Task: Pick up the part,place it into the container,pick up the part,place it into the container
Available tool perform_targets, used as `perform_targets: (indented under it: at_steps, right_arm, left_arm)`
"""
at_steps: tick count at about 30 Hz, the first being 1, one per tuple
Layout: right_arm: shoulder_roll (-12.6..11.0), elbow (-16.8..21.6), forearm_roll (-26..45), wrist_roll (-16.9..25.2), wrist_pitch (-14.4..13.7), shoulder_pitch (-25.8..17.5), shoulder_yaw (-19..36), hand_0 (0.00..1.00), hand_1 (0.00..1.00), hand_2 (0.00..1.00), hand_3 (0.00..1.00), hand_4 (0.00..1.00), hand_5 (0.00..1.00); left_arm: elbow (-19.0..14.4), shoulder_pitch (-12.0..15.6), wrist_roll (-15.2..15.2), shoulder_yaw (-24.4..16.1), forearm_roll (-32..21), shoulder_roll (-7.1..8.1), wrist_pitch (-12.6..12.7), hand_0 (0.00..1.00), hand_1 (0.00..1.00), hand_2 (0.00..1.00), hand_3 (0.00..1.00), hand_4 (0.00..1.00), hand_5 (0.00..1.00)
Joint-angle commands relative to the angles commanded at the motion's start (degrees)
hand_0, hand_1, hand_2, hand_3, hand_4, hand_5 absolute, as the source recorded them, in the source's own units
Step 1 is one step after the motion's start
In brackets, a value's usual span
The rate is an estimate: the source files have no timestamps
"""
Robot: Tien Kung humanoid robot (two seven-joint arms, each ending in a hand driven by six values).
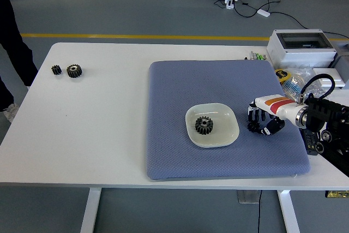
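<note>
A dark gear lies inside the shallow white dish in the middle of the blue mat. Two more gears, a small one and a larger one, sit on the bare white table at the far left. My right hand hovers low over the mat just right of the dish. Its black fingers hang loosely bent downward and I see a small dark gear in them. The white forearm with orange and red stripes leads off to the right edge. The left arm does not show.
A grey electrical box and a bag of small items stand at the back right, close behind my arm. A person in dark clothes stands at the table's left end, hands out of sight.
</note>
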Motion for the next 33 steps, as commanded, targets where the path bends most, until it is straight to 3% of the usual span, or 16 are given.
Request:
perform_targets:
  at_steps: [22,33]
  right_arm:
    - [0.83,-0.27,2.38,-1.38,1.85,0.22,-0.04,0.322,0.398,0.457,0.510,0.885,0.002]
    - [1.27,-0.72,5.28,-2.82,3.43,0.65,-0.22,0.257,0.360,0.424,0.470,0.905,0.002]
  left_arm:
    - [0.00,-0.13,0.04,0.00,0.02,0.00,-0.01,0.689,0.676,0.683,0.569,0.675,0.611]
    - [0.00,-0.19,0.04,-0.07,0.08,0.00,-0.02,0.689,0.676,0.684,0.570,0.675,0.609]
